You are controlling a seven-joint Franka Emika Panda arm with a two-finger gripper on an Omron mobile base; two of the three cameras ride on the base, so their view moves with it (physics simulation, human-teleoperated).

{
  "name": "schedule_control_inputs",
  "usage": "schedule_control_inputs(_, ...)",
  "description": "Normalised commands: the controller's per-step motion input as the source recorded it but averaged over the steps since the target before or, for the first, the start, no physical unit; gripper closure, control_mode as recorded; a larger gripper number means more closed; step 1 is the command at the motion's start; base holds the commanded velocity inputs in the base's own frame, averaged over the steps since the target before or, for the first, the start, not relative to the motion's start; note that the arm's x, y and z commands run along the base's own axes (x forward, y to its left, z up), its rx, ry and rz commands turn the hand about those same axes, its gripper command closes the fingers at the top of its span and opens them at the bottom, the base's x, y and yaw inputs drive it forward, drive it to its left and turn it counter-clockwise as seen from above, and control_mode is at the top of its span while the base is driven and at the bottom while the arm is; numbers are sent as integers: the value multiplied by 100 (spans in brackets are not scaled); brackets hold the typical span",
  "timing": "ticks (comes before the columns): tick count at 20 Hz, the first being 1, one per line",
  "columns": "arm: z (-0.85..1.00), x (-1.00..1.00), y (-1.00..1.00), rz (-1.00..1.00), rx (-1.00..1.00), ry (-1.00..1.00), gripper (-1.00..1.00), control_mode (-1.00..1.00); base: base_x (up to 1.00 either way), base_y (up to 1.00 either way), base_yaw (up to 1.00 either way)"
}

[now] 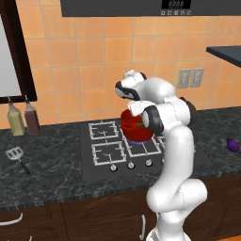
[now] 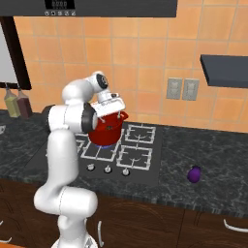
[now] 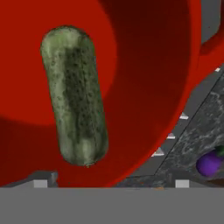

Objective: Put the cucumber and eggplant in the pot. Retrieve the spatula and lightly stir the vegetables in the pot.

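Cucumber (image 3: 74, 94) lies in pot (image 3: 148, 65), free of fingers.

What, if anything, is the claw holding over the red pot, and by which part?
It cannot be told for certain. The cucumber lies within the pot under the claw, but no fingers show touching it.

At frame centre the red pot (image 1: 135, 126) sits on the stove (image 1: 123, 148), partly behind the arm; spatula (image 1: 16, 154) lies lower left, eggplant (image 1: 233, 144) far right on the counter (image 1: 47, 174).
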Motion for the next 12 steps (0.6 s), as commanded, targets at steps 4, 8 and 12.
schedule_control_inputs(4, 26, -96, -49, 3, 18, -17, -100, -100, 0, 0, 0)
schedule_control_inputs(8, -3, -100, -95, 9, 13, -25, -100, -100, 0, 0, 0)
schedule_control_inputs(12, -2, -100, -100, 7, 8, -32, -100, -100, 0, 0, 0)
